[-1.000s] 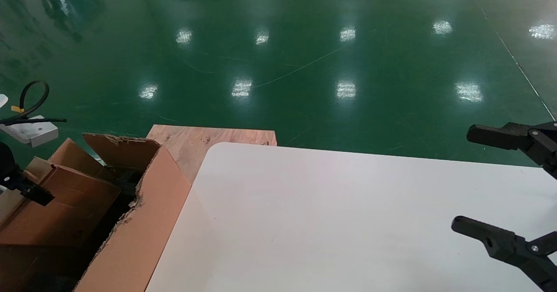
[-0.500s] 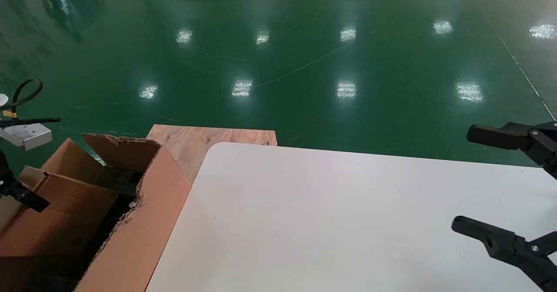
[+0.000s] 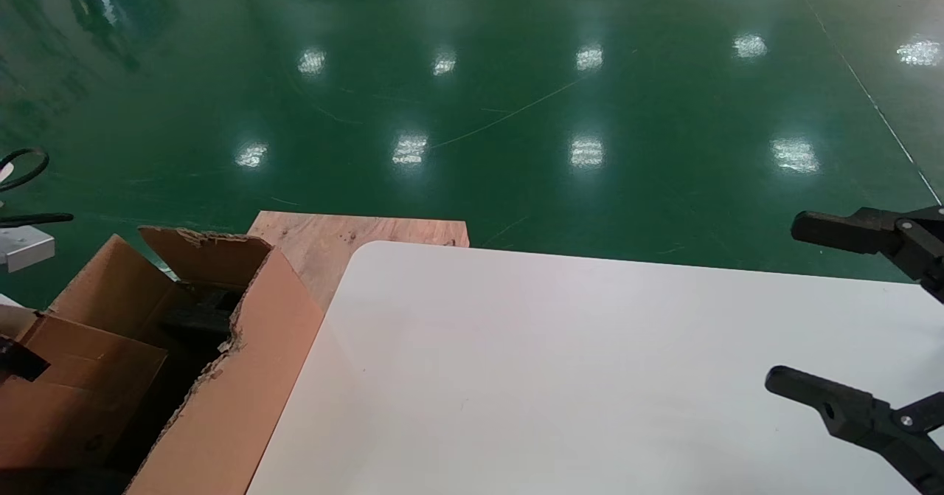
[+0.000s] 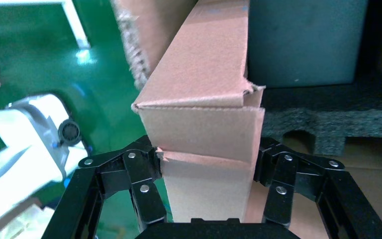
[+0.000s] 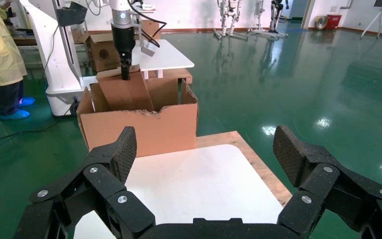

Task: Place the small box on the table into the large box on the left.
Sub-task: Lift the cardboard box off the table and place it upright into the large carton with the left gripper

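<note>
The white tabletop (image 3: 560,362) with its rounded far-left corner stands on a glossy green floor (image 3: 472,97), a pale wooden board (image 3: 346,233) just past that corner and the big brown carton (image 3: 243,377) against its left edge.

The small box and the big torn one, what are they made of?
Small box: plain matte brown cardboard, judging by its creased folds. Large box: thicker corrugated-looking cardboard, with ragged, fibrous torn edges. Left gripper jaws are shut on the small box.

Right gripper (image 3: 848,310): jaws apart above the table (image 3: 553,377).
Large box (image 3: 221,377): far left of those jaws (ragged-edged).
</note>
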Robot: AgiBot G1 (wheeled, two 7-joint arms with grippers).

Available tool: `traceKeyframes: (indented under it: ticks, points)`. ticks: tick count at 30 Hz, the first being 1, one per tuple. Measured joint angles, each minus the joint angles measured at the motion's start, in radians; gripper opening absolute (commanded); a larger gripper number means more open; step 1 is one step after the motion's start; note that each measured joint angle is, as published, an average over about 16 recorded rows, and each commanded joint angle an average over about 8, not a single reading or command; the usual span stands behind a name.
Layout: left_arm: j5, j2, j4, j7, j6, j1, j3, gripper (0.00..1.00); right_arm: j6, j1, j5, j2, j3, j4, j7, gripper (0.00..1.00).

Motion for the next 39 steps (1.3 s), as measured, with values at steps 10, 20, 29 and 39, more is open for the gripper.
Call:
traceKeyframes:
  ticks: [10, 20, 29, 39]
  points:
    - [-0.004, 0.010, 0.072, -0.006, -0.005, 0.049, 0.009, 0.00, 0.000, 0.000, 0.000, 0.000, 0.000, 0.000, 0.000, 1.00]
    - [-0.003, 0.025, 0.119, -0.013, -0.022, 0.082, 0.014, 0.00, 0.000, 0.000, 0.000, 0.000, 0.000, 0.000, 0.000, 1.00]
    - [0.000, 0.030, 0.135, -0.028, -0.037, 0.094, 0.015, 0.70, 0.000, 0.000, 0.000, 0.000, 0.000, 0.000, 0.000, 1.00]
    - [0.000, 0.030, 0.136, -0.031, -0.040, 0.095, 0.015, 1.00, 0.000, 0.000, 0.000, 0.000, 0.000, 0.000, 0.000, 1.00]
